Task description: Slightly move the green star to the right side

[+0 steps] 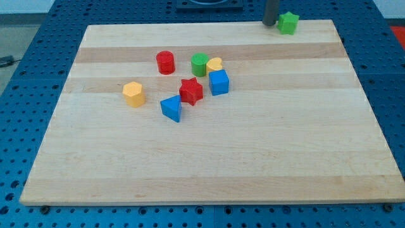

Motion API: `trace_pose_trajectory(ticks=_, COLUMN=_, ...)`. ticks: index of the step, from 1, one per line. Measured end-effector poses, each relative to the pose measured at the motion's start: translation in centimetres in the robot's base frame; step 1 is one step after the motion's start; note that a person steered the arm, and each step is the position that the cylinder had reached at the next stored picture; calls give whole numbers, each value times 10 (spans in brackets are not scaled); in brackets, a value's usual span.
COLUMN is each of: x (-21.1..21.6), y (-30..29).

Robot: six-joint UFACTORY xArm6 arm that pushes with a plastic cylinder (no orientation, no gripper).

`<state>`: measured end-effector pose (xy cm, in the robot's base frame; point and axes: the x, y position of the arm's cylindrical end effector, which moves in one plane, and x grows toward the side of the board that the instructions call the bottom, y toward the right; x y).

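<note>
Green star [288, 23] sat at the board's [253, 164] top edge toward the view's right, with my tip [270, 24] just beside it on its left; contact could not be told. No claw existed, only the rod. Well apart, near the middle, clustered a red cylinder [165, 62], green cylinder [200, 64], yellow heart [214, 64], blue cube [219, 82], red star [191, 91], blue triangle [171, 107] and yellow hexagon [133, 94].
</note>
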<state>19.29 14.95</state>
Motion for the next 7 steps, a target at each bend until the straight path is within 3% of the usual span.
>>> trace_pose_trajectory(ticks=1, x=6, y=1)
trace_pose_trajectory(ticks=4, x=84, y=-4)
trace_pose_trajectory(ticks=7, x=79, y=-78)
